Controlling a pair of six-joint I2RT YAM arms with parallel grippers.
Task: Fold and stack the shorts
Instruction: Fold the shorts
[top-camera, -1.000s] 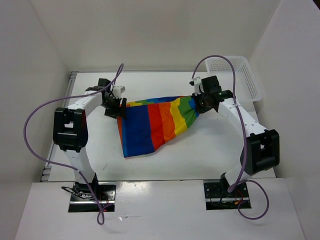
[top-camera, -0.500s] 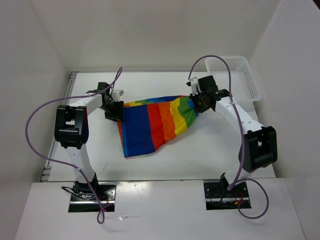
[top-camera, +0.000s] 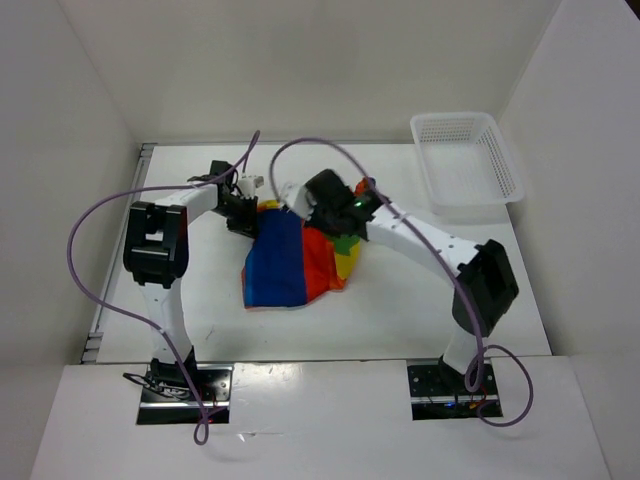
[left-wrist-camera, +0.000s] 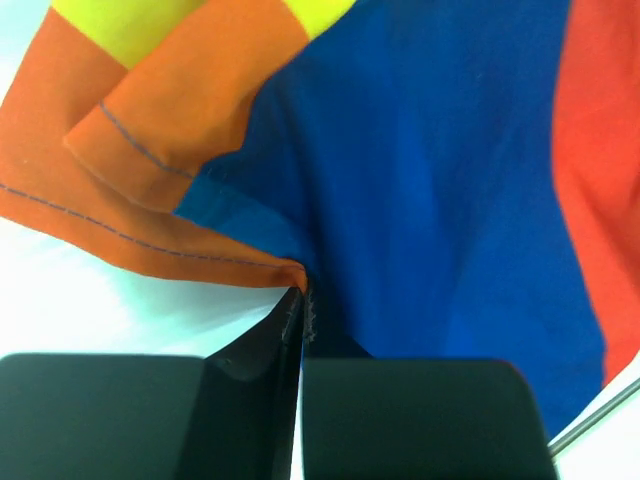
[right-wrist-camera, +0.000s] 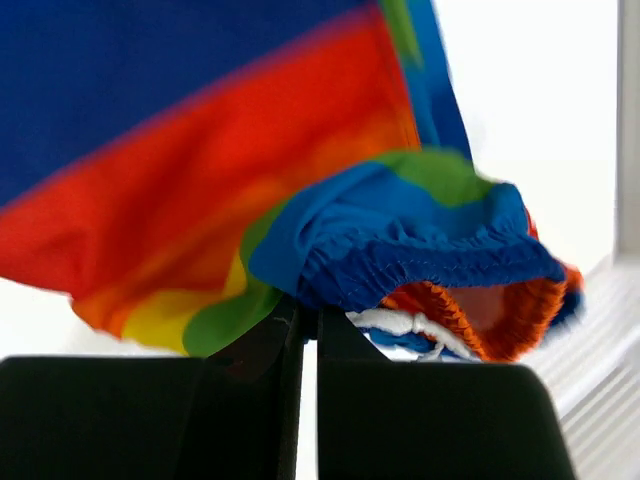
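Clamping the shorts (top-camera: 280, 262): left pincer (left-wrist-camera: 301, 305), right pincer (right-wrist-camera: 308, 315).

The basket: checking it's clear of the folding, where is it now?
In the top view, the mesh basket sits at the far right corner of the table, apart from the shorts left of centre.

We see the shorts (top-camera: 285, 265) lying partly folded on the table (top-camera: 400, 310), a broad blue band facing up, with red, yellow and green at the right edge. At their far end the left claw (left-wrist-camera: 300, 297) pinches an orange hem corner. The right claw (right-wrist-camera: 305, 312) nips the gathered blue waistband, where the white drawstring (right-wrist-camera: 400, 322) peeks out
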